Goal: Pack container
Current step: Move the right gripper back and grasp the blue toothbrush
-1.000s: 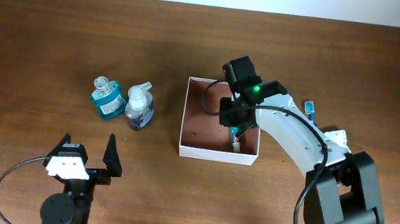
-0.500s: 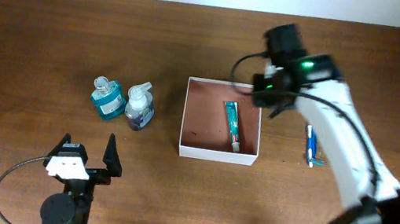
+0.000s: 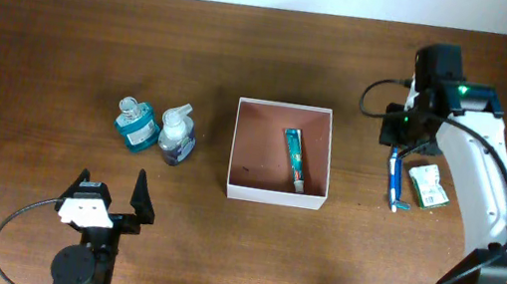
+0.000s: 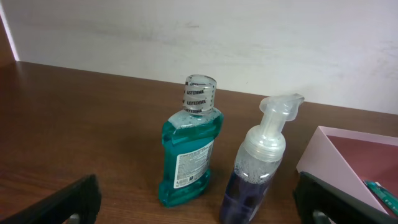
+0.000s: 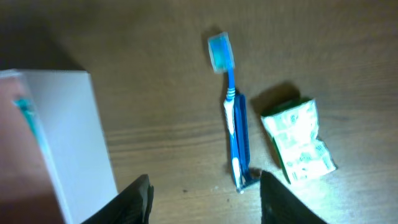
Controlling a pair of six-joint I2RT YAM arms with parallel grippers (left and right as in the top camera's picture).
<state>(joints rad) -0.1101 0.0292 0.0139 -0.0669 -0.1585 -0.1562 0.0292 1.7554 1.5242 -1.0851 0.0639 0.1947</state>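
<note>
The container (image 3: 275, 197) sits mid-worktop (image 3: 47, 41) with a toothpaste tube (image 3: 294, 158) lying flat inside. At its 3 o'clock the right fingers (image 5: 138, 200) hang spread and empty over the toothbrush (image 5: 235, 124) and green packet (image 5: 298, 142) — probably lining up a pick. The left fingers (image 3: 139, 204) wait wide open at 8 o'clock, facing the mouthwash bottle (image 3: 137, 126) and pump bottle (image 3: 177, 137). The worktop is dark wood, and the wall (image 4: 249, 37) behind it is pale.
</note>
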